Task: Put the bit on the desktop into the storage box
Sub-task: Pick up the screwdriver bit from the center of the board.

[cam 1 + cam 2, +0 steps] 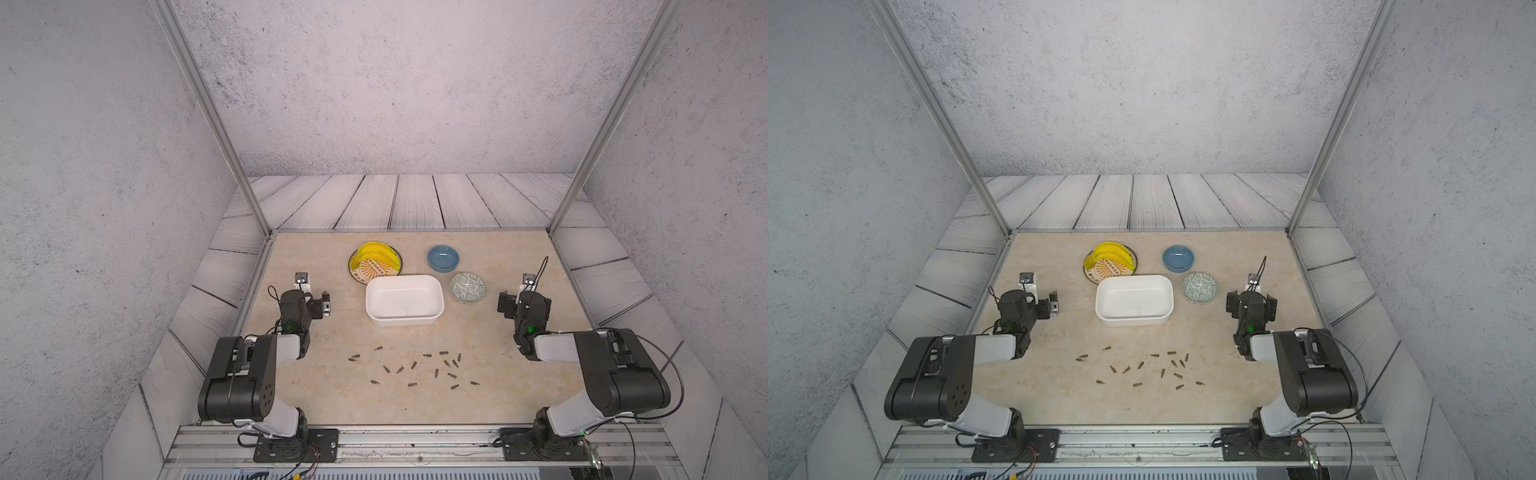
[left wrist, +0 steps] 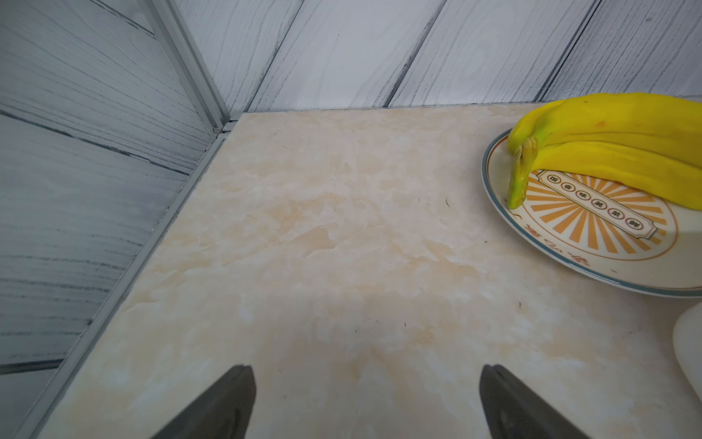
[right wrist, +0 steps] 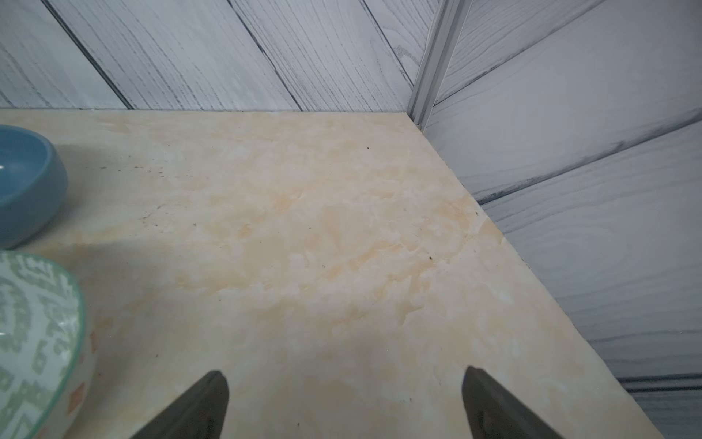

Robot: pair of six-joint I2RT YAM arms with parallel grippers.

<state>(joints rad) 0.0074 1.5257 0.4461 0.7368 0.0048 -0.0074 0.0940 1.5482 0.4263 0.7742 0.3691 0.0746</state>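
Note:
Several small dark bits (image 1: 414, 365) (image 1: 1140, 365) lie scattered on the beige marbled desktop (image 1: 332, 399), in front of the white storage box (image 1: 403, 321) (image 1: 1133, 321), which looks empty. My left gripper (image 1: 306, 296) (image 2: 366, 380) hovers to the left of the box, open, with nothing but bare desktop between its fingers. My right gripper (image 1: 525, 300) (image 3: 345, 374) hovers to the box's right, beyond the patterned bowl, also open and empty. Both point toward the back corners, away from the bits. Only a corner of the box (image 2: 689, 349) shows in the left wrist view.
A plate (image 1: 376, 270) (image 2: 592, 247) with yellow bananas (image 2: 607, 125) stands behind the box on the left. A blue bowl (image 1: 443, 257) (image 3: 26, 182) and a grey-patterned bowl (image 1: 467, 287) (image 3: 34, 334) stand at the box's back right. Grey plank panels wall the desktop.

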